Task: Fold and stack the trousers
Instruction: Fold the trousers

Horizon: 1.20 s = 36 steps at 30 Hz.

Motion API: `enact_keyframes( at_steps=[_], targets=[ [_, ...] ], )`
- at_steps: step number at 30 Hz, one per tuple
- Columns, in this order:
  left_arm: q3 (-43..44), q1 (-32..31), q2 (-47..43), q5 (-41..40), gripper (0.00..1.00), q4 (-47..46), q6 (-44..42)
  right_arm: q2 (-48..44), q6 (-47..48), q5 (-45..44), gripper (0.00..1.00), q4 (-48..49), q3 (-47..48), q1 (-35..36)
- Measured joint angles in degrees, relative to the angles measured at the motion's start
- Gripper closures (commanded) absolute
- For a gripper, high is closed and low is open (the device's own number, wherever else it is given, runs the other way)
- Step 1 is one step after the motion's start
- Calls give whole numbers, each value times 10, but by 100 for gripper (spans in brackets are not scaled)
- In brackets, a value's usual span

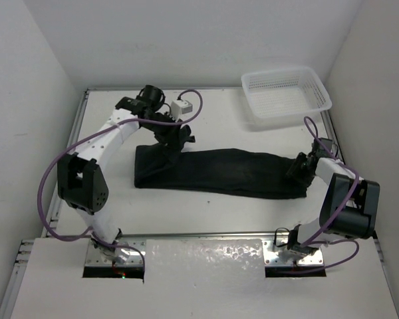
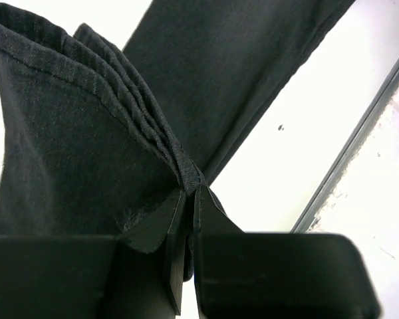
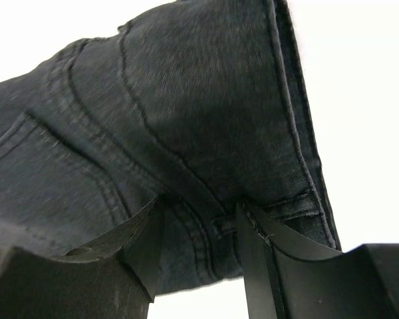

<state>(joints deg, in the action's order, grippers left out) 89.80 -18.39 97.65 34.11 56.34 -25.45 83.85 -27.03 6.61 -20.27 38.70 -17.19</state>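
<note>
- On the white table [image 1: 206, 212], the trousers [image 1: 233, 174] lie flat as one long black strip. The long axis runs left to right, with the right end slightly nearer the arm bases.
- The white mesh basket [image 1: 319, 93] stands at the far right corner, apart from the cloth.
- The left arm [image 1: 113, 136] reaches far out and bends inward over the strip's left part. The right arm [image 1: 336, 179] is folded short, its wrist dropped to the right end.
- The left gripper [image 2: 189, 193] has its fingers together, clamped on a stacked hem edge. The cloth runs away from it toward the right.
- The right gripper [image 3: 198, 232] has its fingers partly apart with a thick stitched seam filling the gap. It is not yet clamped on it.
- Each arm is at its own end, so the next fold probably runs end to end along the long axis.
</note>
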Motion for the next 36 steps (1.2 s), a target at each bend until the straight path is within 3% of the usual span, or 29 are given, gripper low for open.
enact_keyframes(
  at_steps=[14, 15, 16, 17, 20, 27, 30, 34, 36],
  targets=[
    [-93, -145, 7, -35, 100, -147, 120, 14, -11, 9, 53, 19, 0, -2],
    [-99, -152, 8, -35, 96, -156, 124, 14, -11, 9, 53, 19, 0, -1],
    [-105, -155, 9, -35, 86, -164, 126, 13, -11, 9, 53, 19, 0, -1],
    [-109, -157, 11, -33, 48, -171, 127, 13, -12, 9, 52, 19, 0, -1],
    [-114, -165, 30, -19, 1, -182, 118, 13, -13, 10, 48, 19, 1, 2],
    [-70, -212, 55, 50, 0, -85, 15, 7, 3, -3, 47, -15, 47, 56],
    [-18, -186, 36, 65, 3, -73, 4, -16, 6, -18, 49, -16, 86, 122],
    [-26, -39, -26, 60, 83, -115, 41, -41, -8, -39, 53, 22, 127, 254],
    [-64, 53, -51, 27, 84, -145, 60, -33, -24, -39, 53, 41, 138, 324]
  ],
)
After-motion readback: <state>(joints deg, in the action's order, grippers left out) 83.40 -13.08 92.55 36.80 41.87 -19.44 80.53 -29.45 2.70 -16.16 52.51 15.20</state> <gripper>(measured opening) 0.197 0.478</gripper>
